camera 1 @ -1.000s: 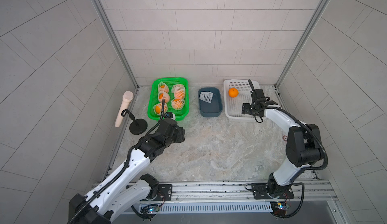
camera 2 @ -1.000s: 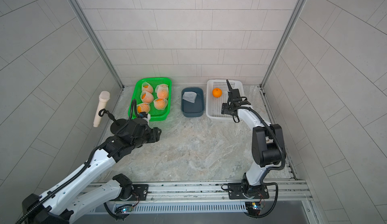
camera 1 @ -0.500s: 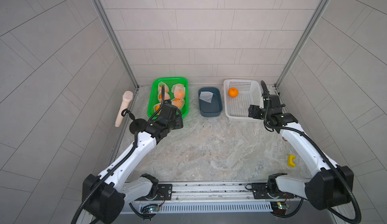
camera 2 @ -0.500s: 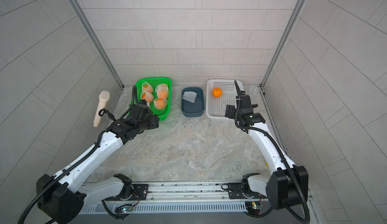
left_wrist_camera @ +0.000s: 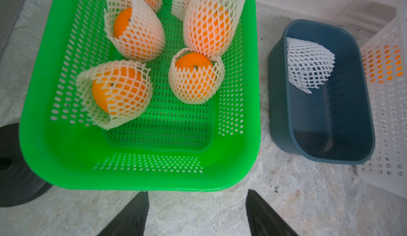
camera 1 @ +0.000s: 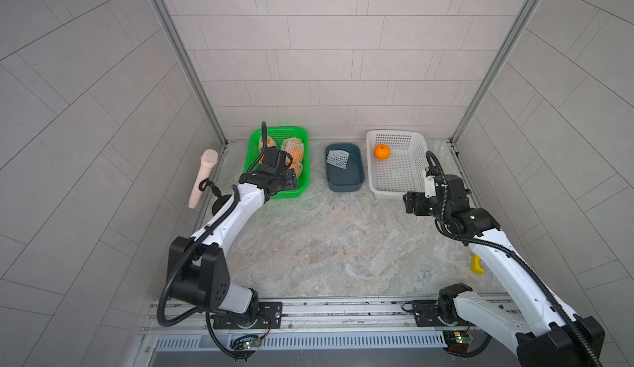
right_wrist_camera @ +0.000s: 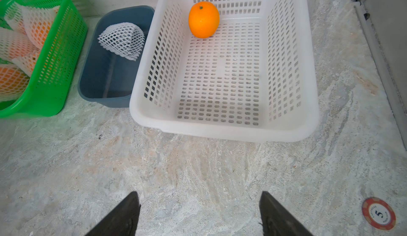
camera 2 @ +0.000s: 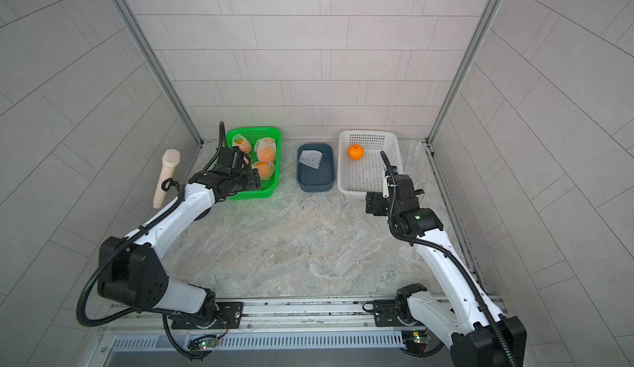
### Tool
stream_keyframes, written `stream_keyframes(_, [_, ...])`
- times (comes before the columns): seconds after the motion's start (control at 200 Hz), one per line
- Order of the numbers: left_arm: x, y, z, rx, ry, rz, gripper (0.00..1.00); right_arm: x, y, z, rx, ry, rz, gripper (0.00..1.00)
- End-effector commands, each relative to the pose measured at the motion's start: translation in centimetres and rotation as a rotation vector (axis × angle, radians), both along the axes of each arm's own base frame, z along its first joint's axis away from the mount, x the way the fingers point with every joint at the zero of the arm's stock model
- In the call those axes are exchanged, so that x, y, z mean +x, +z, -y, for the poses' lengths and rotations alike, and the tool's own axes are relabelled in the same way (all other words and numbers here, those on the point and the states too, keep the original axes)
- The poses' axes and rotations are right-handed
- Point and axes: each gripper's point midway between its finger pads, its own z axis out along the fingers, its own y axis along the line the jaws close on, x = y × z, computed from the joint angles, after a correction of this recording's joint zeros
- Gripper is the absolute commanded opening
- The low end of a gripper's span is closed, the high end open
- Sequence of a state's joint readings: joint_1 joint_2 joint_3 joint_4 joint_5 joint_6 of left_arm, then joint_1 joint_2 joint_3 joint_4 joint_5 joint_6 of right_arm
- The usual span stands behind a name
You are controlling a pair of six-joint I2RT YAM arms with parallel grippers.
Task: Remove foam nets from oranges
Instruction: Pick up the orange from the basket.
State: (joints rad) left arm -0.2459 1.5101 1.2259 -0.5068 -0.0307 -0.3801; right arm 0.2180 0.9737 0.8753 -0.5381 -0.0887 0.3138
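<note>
Now we see marble tabletop (camera 1: 326, 245), three containers along back wall. White basket (right_wrist_camera: 220, 133) holds one bare orange (right_wrist_camera: 204, 20). Green basket (left_wrist_camera: 136, 179) holds several netted oranges (left_wrist_camera: 196, 78), foam nets (left_wrist_camera: 141, 43) wrapped round each. Blue tub (left_wrist_camera: 278, 104) between baskets holds one empty net (left_wrist_camera: 308, 65). We find left gripper (left_wrist_camera: 197, 193) before green basket, fingers apart, gripping nothing; right gripper (right_wrist_camera: 198, 193) before white basket, likewise apart, empty.

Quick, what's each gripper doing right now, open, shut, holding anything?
Left gripper: open, holding nothing.
Right gripper: open, holding nothing.
</note>
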Motion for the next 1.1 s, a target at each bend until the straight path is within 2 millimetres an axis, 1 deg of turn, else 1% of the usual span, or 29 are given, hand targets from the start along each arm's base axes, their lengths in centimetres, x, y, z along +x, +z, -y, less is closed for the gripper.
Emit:
stream_keyframes(0.0, [2.0, -0.4, 0.0, 0.016, -0.032, -0.020, 0.76, -0.5, -0.3, -0.5, -0.018, 0.037, -0.014, 0.87])
stream_keyframes(0.18, [4.8, -1.9, -0.1, 0.065, -0.046, -0.066, 0.78, -0.4, -0.6, -1.0, -0.019, 0.056, -0.029, 0.87])
stream_keyframes(0.345, [6.7, -3.1, -0.2, 0.095, -0.063, -0.087, 0.78, -0.4, -0.6, -1.0, -0.019, 0.056, -0.027, 0.87])
stream_keyframes(0.555, [9.0, -3.8, -0.5, 0.118, -0.092, -0.072, 0.80, -0.4, -0.7, -1.0, -0.019, 0.054, -0.030, 0.87])
stream_keyframes(0.61, [9.4, -3.9, -0.7, 0.121, -0.097, -0.071, 0.81, -0.3, -0.8, -1.0, -0.020, 0.052, -0.032, 0.87])
stream_keyframes(0.675, [9.8, -4.1, -0.8, 0.121, -0.099, -0.071, 0.83, -0.3, -0.8, -1.0, -0.023, 0.051, -0.033, 0.87])
stream_keyframes(0.68, [9.9, -4.0, -0.8, 0.121, -0.100, -0.070, 0.84, -0.3, -0.8, -1.0, -0.023, 0.051, -0.034, 0.87])
stream_keyframes(0.685, [9.9, -4.1, -0.8, 0.122, -0.099, -0.071, 0.88, -0.4, -0.8, -1.0, -0.022, 0.050, -0.034, 0.87])
stream_keyframes(0.695, [9.9, -4.0, -0.8, 0.121, -0.099, -0.069, 0.96, -0.4, -0.8, -1.0, -0.022, 0.050, -0.033, 0.87])
stream_keyframes(0.705, [10.0, -4.1, -0.9, 0.122, -0.099, -0.070, 0.99, -0.3, -0.8, -0.9, -0.024, 0.050, -0.034, 0.87])
stream_keyframes(0.715, [10.0, -4.1, -0.9, 0.123, -0.100, -0.070, 1.00, -0.3, -0.8, -0.9, -0.024, 0.050, -0.032, 0.87])
stream_keyframes(0.931, [10.9, -5.3, -1.0, 0.132, -0.123, -0.092, 1.00, -0.2, -0.9, -0.9, -0.029, 0.047, -0.035, 0.87])
stream_keyframes(1.091, [11.4, -7.0, -0.6, 0.143, -0.168, -0.136, 1.00, -0.2, -1.0, -0.8, -0.033, 0.045, -0.042, 0.87])
